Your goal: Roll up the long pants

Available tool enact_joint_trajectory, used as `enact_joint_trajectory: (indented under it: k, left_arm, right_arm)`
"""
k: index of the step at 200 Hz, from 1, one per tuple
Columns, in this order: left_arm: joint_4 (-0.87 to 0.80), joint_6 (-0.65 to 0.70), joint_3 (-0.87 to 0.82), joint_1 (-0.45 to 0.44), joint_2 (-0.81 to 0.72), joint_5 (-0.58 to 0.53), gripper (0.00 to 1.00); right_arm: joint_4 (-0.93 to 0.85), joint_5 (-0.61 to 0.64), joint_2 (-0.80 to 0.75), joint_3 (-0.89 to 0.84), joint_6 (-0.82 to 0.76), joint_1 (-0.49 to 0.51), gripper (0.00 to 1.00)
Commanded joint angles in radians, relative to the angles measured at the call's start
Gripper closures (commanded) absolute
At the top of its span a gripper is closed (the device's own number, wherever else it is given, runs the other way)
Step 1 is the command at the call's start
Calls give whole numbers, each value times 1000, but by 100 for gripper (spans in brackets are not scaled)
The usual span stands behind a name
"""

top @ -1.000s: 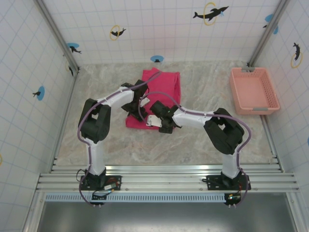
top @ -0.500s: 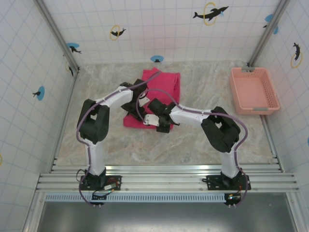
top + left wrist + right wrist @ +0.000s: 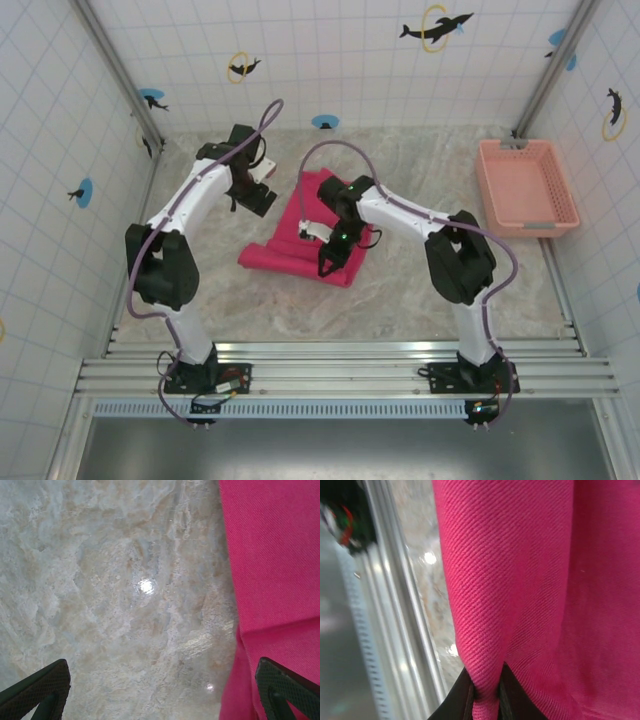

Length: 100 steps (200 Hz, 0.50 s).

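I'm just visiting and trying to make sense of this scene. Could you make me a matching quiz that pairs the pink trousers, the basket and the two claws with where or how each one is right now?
Things
1. long pants
2. basket
3. left gripper
4. right gripper

Place or state
A. shut, pinching a fold of the pink cloth
B. open, over the table at the cloth's edge
C. empty, at the table's far right
D. mid-table, near end partly rolled

Right pairs: 1-D, 2-C, 3-B, 4-A
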Motion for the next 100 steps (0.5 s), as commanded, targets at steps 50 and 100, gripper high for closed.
enact_joint_trajectory:
  k: [50, 100]
  left_arm:
    - [-77, 37, 32, -25, 27, 53, 3]
    - [-78, 12, 57, -104, 82, 120, 3]
  right_arm:
    - [-108, -220, 258, 155, 185, -207, 93]
    - [-111, -147, 365, 268, 214, -226, 93]
